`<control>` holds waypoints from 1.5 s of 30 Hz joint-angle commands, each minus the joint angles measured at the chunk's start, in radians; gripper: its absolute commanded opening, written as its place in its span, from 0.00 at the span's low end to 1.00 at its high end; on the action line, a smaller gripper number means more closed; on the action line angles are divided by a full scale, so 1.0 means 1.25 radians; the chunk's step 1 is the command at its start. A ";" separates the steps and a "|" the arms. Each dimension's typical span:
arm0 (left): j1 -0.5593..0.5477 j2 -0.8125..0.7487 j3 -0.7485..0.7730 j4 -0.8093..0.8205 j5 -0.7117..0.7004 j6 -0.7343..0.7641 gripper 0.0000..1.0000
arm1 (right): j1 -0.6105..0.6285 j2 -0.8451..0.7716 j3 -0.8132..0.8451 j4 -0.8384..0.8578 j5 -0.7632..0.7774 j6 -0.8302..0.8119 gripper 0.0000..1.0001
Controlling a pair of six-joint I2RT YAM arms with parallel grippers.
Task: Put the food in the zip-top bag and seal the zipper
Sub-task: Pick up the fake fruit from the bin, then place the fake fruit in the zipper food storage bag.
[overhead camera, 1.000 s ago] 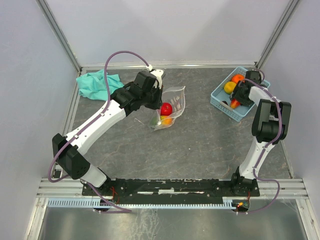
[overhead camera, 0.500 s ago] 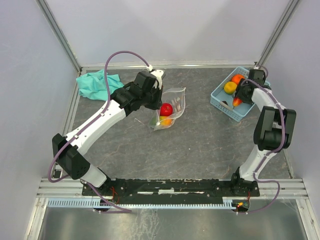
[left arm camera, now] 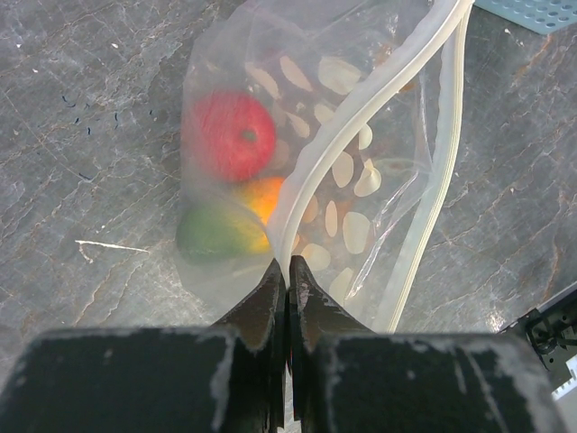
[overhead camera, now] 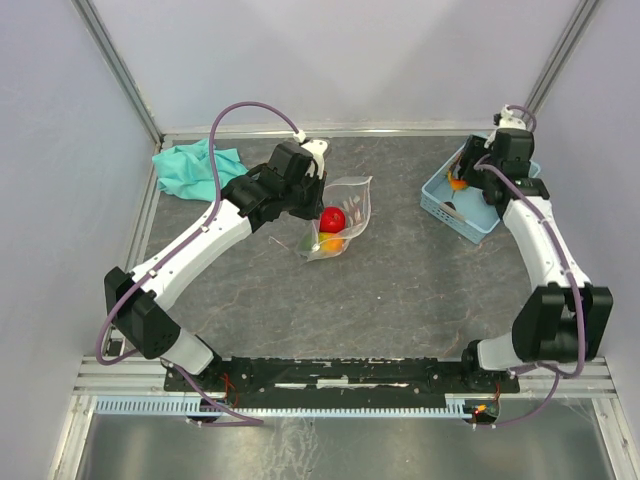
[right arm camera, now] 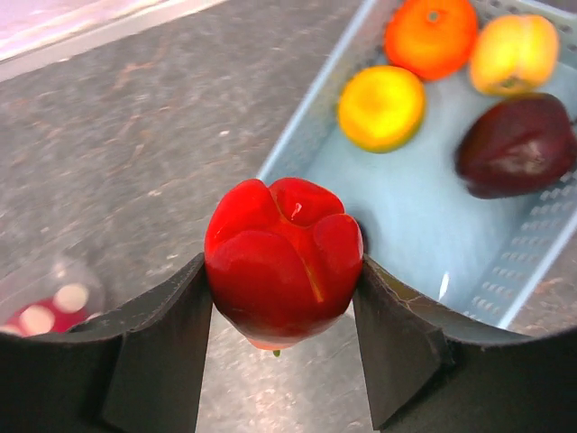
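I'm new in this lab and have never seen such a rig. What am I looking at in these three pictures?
These are two robot arms bolted at the near edge of a table. The wide picture comes from a fixed camera overhead. The other two come from a camera on each wrist, looking past its own fingers. The left gripper is shut on the mouth edge of a clear dotted zip-top bag, which holds a red fruit and a green-to-orange fruit. The right gripper is clamped on a red lobed toy fruit near a light-blue basket, where four more toy fruits lie. A teal cloth sits at the far left.
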 commanded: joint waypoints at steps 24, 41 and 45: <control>-0.002 -0.013 0.072 -0.062 0.080 0.105 0.03 | 0.420 -0.260 -0.117 0.297 -0.498 -0.404 0.45; -0.002 -0.019 0.069 -0.092 0.140 0.135 0.03 | 0.498 -0.180 -0.132 0.148 -0.617 -0.801 0.51; -0.002 -0.021 0.068 -0.094 0.147 0.138 0.03 | 0.497 -0.160 -0.141 0.099 -0.582 -0.878 0.51</control>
